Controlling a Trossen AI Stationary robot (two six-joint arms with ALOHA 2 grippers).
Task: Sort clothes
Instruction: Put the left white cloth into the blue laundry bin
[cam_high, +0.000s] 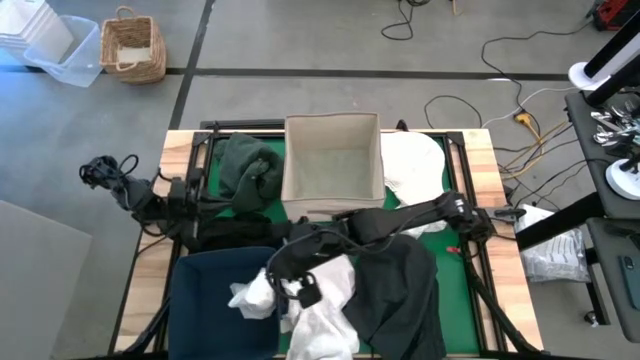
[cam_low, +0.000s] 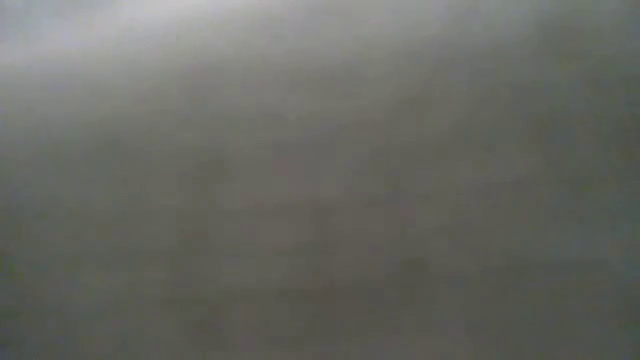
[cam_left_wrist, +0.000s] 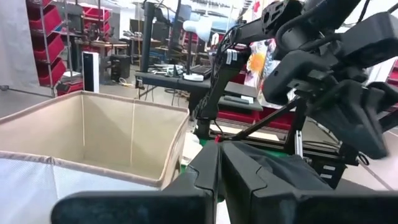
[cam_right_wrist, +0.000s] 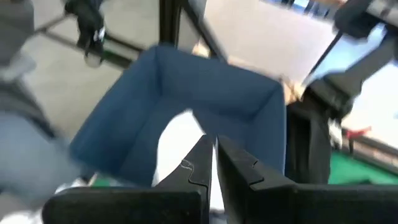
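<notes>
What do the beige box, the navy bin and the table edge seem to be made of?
The beige box looks like woven fabric, matte: its walls are thin, seamed and slightly bowed. The navy bin also looks like soft matte cloth, with walls that sag at the corners; stiffening inside cannot be told. The table edge looks like pale bare wood, showing plank lines and grain.

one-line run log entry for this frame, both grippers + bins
left gripper: shut, empty, beside beige fabric box | right gripper: shut on white garment at navy bin edge | low view: obscured
</notes>
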